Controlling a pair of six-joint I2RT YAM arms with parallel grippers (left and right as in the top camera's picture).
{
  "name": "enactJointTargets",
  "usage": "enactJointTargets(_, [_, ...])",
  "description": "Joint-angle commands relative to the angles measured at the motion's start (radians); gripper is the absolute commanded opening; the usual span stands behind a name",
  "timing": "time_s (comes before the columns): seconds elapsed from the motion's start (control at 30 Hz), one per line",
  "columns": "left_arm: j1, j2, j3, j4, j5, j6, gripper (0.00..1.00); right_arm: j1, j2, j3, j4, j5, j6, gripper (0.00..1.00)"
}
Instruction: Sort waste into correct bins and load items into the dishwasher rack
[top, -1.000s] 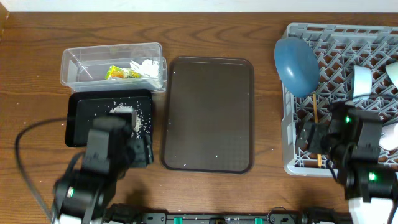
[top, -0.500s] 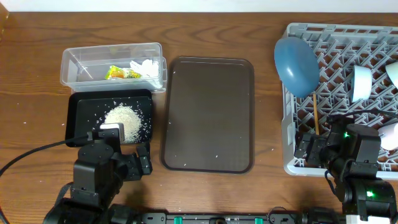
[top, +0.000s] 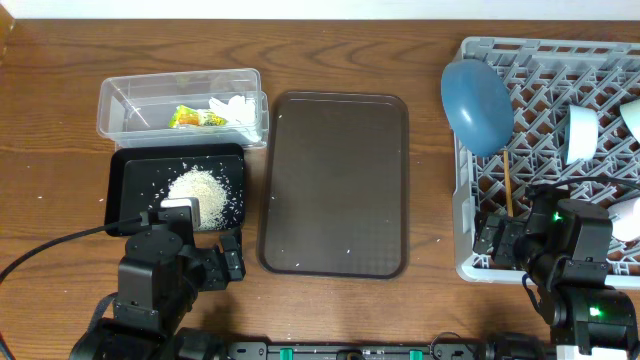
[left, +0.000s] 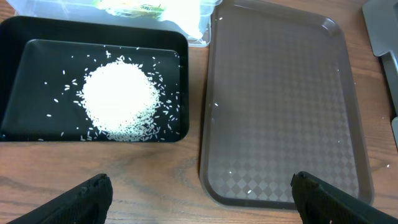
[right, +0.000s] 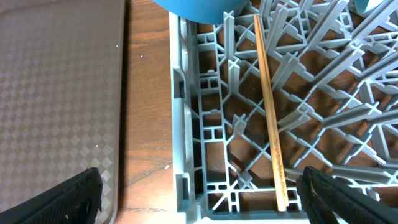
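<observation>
The grey dishwasher rack (top: 470, 255) stands at the right and holds the dark blue dish (top: 476, 104), a pale bowl (top: 581, 132), another white piece (top: 631, 115) and a chopstick (top: 508, 178), also seen in the right wrist view (right: 268, 106). The clear tub (top: 115, 105) holds the yellow-green wrapper (top: 190, 117) and white tissue (top: 233, 108). The black tray (top: 120, 195) holds the rice heap (top: 195, 187), also in the left wrist view (left: 118, 99). My left gripper (left: 200, 199) is open and empty over the table's front. My right gripper (right: 199, 196) is open and empty over the rack's front left corner.
A large brown serving tray (top: 335, 180) lies between the bins and the rack, with a few stray rice grains on it. Bare wooden table runs along the back edge and left side. A black cable (top: 60, 245) trails left of my left arm.
The left arm pulled back from over the black tray toward the table's front, uncovering the rice heap. The right arm shifted slightly toward the front. Both are still over the last half second.
</observation>
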Motion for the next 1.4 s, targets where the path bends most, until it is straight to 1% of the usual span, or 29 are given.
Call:
enactJointTargets(0.0, [-0.002,0.001,-0.004,0.0,-0.014,-0.005,0.95,0.007,-0.004,-0.006,-0.001,0.003,0.015,0.99])
enactJointTargets(0.33, [-0.002,0.001,-0.004,0.0,-0.014,-0.005,0.95,0.015,-0.116,-0.012,-0.009,0.003,0.014,0.99])
enactJointTargets(0.6, [-0.002,0.001,-0.004,0.0,-0.014,-0.005,0.96,0.015,-0.325,-0.04,-0.032,0.074,-0.005,0.99])
enactJointTargets(0.7, [-0.002,0.001,-0.004,0.0,-0.014,-0.005,0.96,0.017,-0.413,-0.104,0.005,0.089,-0.005,0.99])
enactJointTargets(0.83, [-0.002,0.001,-0.004,0.0,-0.014,-0.005,0.96,0.021,-0.553,-0.239,0.076,0.089,-0.005,0.99])
enactJointTargets(1.0, [-0.002,0.001,-0.004,0.0,-0.014,-0.005,0.96,0.044,-0.703,-0.389,0.105,0.09,-0.005,0.99])
enactJointTargets(1.07, [-0.002,0.001,-0.004,0.0,-0.014,-0.005,0.96,0.054,-0.703,-0.422,0.154,0.101,-0.006,0.99])
enactJointTargets(1.17, [-0.002,0.001,-0.004,0.0,-0.014,-0.005,0.96,0.078,-0.706,-0.467,0.257,0.104,-0.044,0.99])
enactJointTargets(1.27, [-0.002,0.001,-0.004,0.0,-0.014,-0.005,0.96,0.096,-0.706,-0.515,0.393,0.104,-0.092,0.99])
enactJointTargets(1.37, [-0.002,0.001,-0.004,0.0,-0.014,-0.004,0.96,0.106,-0.706,-0.586,0.561,0.104,-0.103,0.99])
